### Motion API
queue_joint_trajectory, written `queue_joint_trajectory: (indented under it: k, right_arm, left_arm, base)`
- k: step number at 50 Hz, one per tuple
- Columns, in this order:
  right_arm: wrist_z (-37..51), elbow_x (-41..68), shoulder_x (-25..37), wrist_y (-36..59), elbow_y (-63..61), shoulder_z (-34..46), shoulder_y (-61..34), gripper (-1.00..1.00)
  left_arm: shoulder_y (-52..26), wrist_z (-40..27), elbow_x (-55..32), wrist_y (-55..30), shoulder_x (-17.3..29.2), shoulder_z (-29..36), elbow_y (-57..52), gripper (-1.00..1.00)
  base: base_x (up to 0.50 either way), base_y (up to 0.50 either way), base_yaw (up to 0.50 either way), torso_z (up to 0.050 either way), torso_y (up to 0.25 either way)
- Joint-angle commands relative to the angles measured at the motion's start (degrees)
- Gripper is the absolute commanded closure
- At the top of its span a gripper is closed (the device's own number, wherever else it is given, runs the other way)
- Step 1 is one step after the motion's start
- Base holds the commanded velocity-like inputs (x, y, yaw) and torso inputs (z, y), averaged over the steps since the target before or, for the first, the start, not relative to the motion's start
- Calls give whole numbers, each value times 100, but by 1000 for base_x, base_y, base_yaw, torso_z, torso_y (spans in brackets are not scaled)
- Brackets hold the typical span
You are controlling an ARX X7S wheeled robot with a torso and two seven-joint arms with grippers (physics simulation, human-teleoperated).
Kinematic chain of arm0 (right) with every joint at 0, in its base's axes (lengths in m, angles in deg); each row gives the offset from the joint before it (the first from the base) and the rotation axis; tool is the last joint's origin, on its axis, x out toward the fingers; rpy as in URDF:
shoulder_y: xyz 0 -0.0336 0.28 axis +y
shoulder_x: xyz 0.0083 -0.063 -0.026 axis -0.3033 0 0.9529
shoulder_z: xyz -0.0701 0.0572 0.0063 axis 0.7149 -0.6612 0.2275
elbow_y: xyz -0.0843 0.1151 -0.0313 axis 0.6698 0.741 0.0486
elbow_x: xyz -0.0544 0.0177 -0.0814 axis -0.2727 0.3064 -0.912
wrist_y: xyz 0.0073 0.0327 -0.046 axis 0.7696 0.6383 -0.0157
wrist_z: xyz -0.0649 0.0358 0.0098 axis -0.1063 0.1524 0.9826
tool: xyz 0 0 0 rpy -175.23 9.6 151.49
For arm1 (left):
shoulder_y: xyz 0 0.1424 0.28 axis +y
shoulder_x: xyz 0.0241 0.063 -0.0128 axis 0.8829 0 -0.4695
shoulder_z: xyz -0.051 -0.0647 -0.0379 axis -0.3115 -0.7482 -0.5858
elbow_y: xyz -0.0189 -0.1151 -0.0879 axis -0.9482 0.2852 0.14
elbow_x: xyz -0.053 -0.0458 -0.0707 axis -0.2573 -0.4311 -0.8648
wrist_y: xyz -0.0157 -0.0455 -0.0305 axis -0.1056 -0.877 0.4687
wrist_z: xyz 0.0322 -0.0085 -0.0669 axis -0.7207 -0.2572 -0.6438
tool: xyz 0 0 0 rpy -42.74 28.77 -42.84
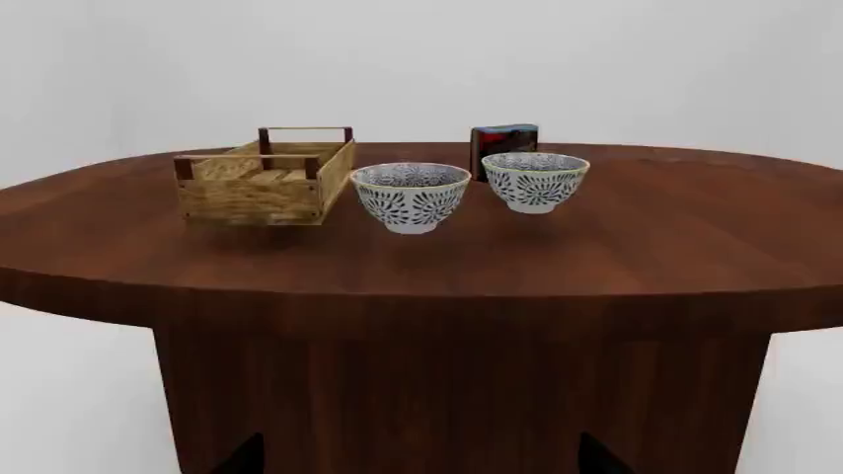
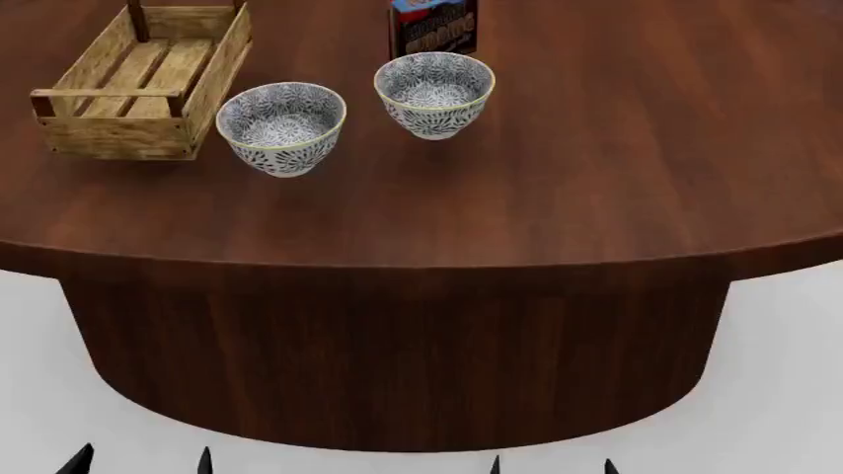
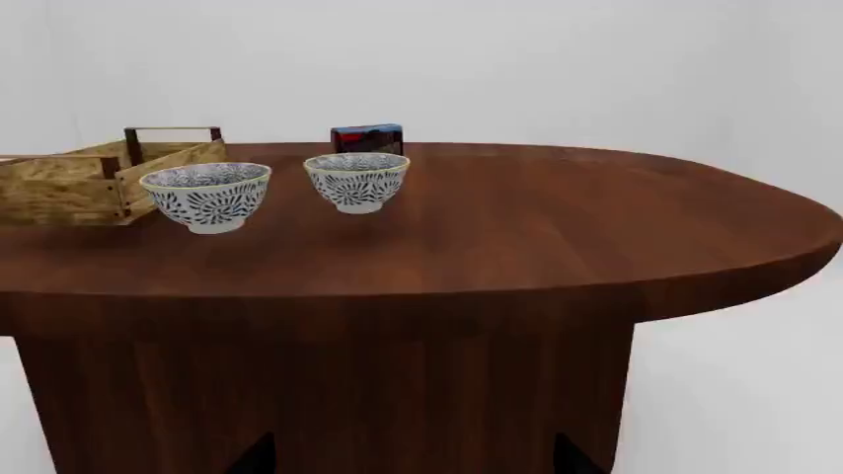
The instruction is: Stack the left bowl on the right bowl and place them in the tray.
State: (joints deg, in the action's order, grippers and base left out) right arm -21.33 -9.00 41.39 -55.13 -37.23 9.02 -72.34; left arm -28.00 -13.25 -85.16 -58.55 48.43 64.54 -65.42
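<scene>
Two blue-and-white patterned bowls stand upright on the dark wooden table. The left bowl is beside the tray. A small gap separates it from the right bowl. The tray, a light-wood crate, sits at the far left with nothing inside. My left gripper and right gripper are both open and hold nothing. They hang low in front of the table's near edge, well short of the bowls.
A dark chocolate pudding box stands upright just behind the right bowl. The oval table has a solid curved base directly ahead of both grippers. Its top stretches bare to the right.
</scene>
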Motion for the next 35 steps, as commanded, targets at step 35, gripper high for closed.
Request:
queue_joint_trajectory:
  k: [35]
  right_arm:
    - [188, -645, 1097, 5770, -4233, 267, -1131, -100]
  left_arm:
    - [-926, -620, 142, -4332, 1004, -4, -3410, -100]
  base:
    - [0, 0, 0, 0, 0]
